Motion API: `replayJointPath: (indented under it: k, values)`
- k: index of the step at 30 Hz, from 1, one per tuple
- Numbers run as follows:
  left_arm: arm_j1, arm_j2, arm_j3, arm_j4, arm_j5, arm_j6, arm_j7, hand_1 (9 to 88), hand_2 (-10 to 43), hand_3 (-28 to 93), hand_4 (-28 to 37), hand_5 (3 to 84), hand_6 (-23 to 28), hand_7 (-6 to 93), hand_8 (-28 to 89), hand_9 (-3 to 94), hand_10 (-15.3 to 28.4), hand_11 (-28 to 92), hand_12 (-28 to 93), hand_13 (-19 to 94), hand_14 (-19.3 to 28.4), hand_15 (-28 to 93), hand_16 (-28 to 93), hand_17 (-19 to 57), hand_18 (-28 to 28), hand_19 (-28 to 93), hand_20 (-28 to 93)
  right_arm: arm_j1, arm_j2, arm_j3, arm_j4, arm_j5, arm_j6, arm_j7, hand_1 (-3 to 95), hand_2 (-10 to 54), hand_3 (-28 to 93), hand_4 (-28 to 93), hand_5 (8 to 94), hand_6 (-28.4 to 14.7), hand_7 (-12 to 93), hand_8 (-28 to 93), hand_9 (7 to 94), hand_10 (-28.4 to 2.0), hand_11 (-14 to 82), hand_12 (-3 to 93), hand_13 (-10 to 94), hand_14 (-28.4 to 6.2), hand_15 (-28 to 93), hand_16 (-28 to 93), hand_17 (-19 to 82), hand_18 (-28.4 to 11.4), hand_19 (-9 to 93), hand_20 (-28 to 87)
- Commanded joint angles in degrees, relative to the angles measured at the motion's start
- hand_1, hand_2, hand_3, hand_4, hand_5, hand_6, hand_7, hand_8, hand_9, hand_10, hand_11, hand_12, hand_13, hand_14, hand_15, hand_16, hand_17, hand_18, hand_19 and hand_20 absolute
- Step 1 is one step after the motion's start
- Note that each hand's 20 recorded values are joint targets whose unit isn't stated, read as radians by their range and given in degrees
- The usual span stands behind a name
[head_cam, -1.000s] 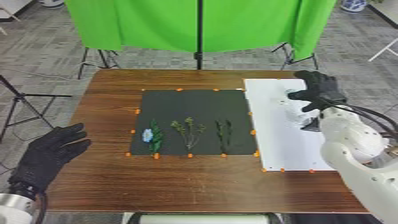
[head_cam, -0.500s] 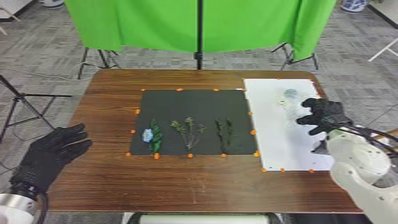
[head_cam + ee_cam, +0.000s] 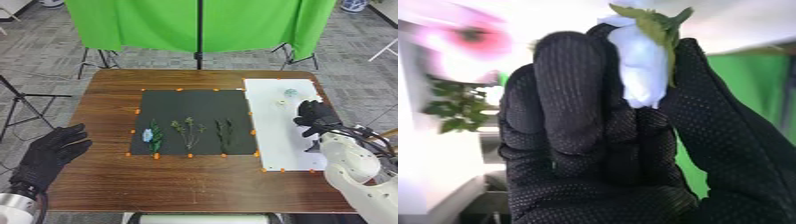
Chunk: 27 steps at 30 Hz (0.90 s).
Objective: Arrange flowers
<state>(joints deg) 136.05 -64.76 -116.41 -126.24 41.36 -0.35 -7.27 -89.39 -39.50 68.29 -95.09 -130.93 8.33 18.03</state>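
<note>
Black-gloved left hand point(image 3: 53, 154), open, well apart; black-gloved right hand point(image 3: 317, 118), above white rectangular sheet point(image 3: 277, 145) on brown wooden desk point(image 3: 169, 187), pinches closed white-petalled flower point(image 3: 641, 65) between thumb and fingers, long axis roughly along fingers, green calyx outward, just picking it up from the sheet.

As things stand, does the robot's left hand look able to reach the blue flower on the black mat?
Likely yes: the left hand is at the left edge of the table, and nothing stands between it and the blue flower.
</note>
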Motion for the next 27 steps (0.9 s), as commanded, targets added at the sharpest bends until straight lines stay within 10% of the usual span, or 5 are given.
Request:
replayJointPath:
  k: [1, 13, 16, 17, 27]
  values:
    - [0.41, -0.01, 0.18, 0.16, 0.16, -0.01, -0.89, 26.6, 6.3, 73, -28.3, 41.3, 7.0, 24.6, -12, 34.5, 15.6, 34, 14, 27, 18.4, 51, -7, -6.3, 23.8, 63, -4, 9.37, -3.29, -6.85, -5.47, 0.48, 1.84, -4.73, 51.7, -6.5, 81, -28, 72.7, 0.1, 41, -13, 85.1, -5.6, 30.1, 41.4, 82, -3.5, 52, 26, 38, -16.3, 83, 36]
    - [-1.18, 0.69, 1.55, 0.59, 0.31, -0.42, -2.0, 26.5, 6.1, 73, -28.3, 41.3, 6.9, 24.7, -12, 34.5, 15.7, 34, 14, 27, 18.4, 51, -8, -6.4, 23.8, 63, -4, 35.89, -25.16, -31.94, 5.51, -3.84, 1.4, -14.27, 50.9, -7.3, 83, -28, 72.6, -0.3, 41, -12, 85.5, -5.3, 28.4, 43.8, 82, -3.3, 53, 28, 38, -16.4, 82, 37]
    - [-2.21, 1.62, 2.7, 1.04, 0.33, -0.1, -1.73, 26.6, 6.2, 73, -28.3, 41.3, 6.9, 24.7, -12, 34.5, 15.6, 34, 14, 27, 18.4, 51, -7, -6.4, 23.8, 63, -4, 38.8, -30.15, -35.18, 10.75, -4.74, 0.54, -14.68, 50.7, -7.4, 83, -28, 72.6, -0.1, 41, -12, 85.5, -5.3, 28.4, 44.1, 82, -3.3, 53, 28, 38, -16.3, 82, 38]
    - [-1.18, 4.16, 3.52, 1.06, -1.11, 1.58, 0.43, 26.6, 6.2, 73, -28.3, 41.3, 7.0, 24.6, -12, 34.6, 15.6, 34, 14, 27, 18.4, 51, -7, -6.4, 23.8, 63, -4, 39.27, -31.56, -35.72, 12.15, -4.96, 0.15, -15.1, 50.6, -7.4, 83, -28, 72.5, -0.1, 41, -12, 85.5, -5.3, 28.3, 44.1, 82, -3.3, 53, 28, 38, -16.3, 82, 38]
    - [-1.95, 5.56, 4.16, 0.93, -1.03, 1.98, 1.44, 26.5, 6.2, 73, -28.3, 41.3, 7.0, 24.6, -12, 34.6, 15.7, 34, 14, 27, 18.4, 51, -7, -6.4, 23.8, 63, -4, 41.71, -41.31, -38.17, 24.02, -10.71, -2.05, -15.1, 50.3, -7.1, 82, -28, 72.0, 0.6, 41, -12, 85.1, -5.1, 27.8, 44.4, 80, -3.1, 53, 28, 37, -16.0, 82, 38]
